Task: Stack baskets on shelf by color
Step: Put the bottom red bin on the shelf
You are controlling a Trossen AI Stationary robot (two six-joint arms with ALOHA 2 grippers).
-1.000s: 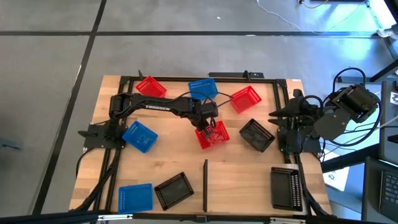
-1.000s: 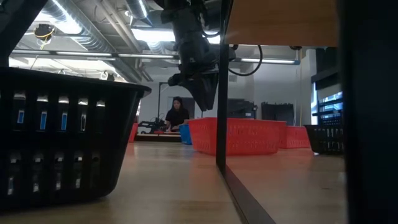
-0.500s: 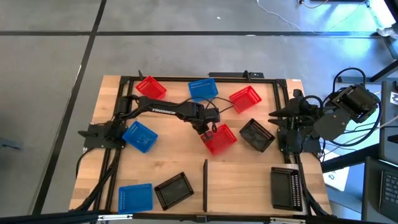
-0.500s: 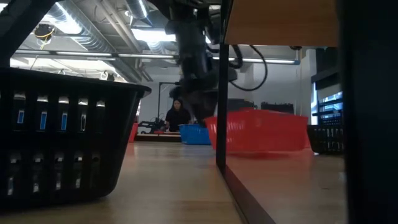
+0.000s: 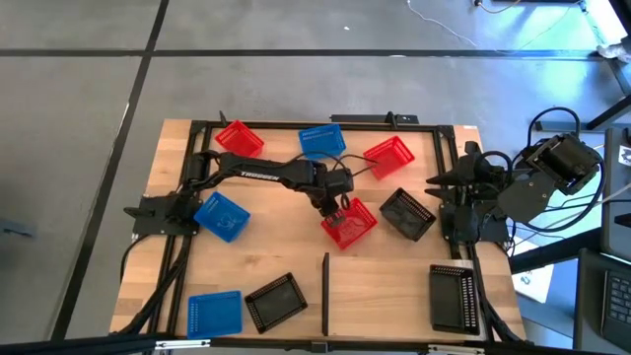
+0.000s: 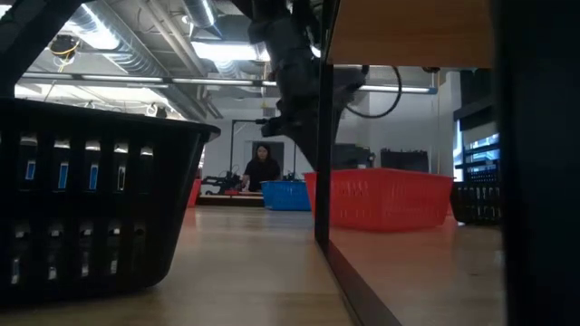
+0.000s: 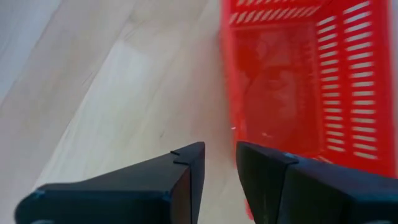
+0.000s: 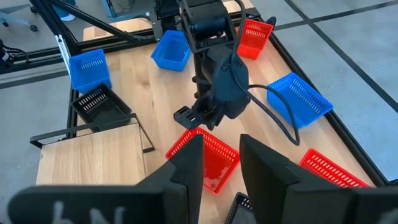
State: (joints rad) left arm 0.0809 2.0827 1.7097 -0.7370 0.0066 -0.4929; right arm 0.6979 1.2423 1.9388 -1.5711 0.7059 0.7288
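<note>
The counter (image 5: 246, 256) is a butcher-block top framed by black rails. The shelf (image 5: 389, 296), a paler wood panel, lies at its near edge, right of centre, bordered on its left by a thin black bar (image 5: 325, 281).

The left arm (image 5: 258, 173) reaches from the left side to the centre of the counter. The right arm (image 5: 513, 192) waits at the right edge, off the work area.

Baskets lie scattered on the counter:
- Red: one at centre (image 5: 347, 223), one at far left (image 5: 240, 138), one at far right (image 5: 389, 156).
- Blue: one at far centre (image 5: 321, 140), one at left (image 5: 221, 215), one at the near left corner (image 5: 214, 313).
- Black: one right of centre (image 5: 408, 213), one near the bar (image 5: 275, 300), one at the near right, on the shelf (image 5: 455, 296).

The left claw (image 7: 217, 162) hangs just above the counter at the rim of the centre red basket. Its fingers stand slightly spread with a narrow gap, pinching nothing. The right claw (image 8: 219, 155) has its fingers slightly spread and empty.
</note>
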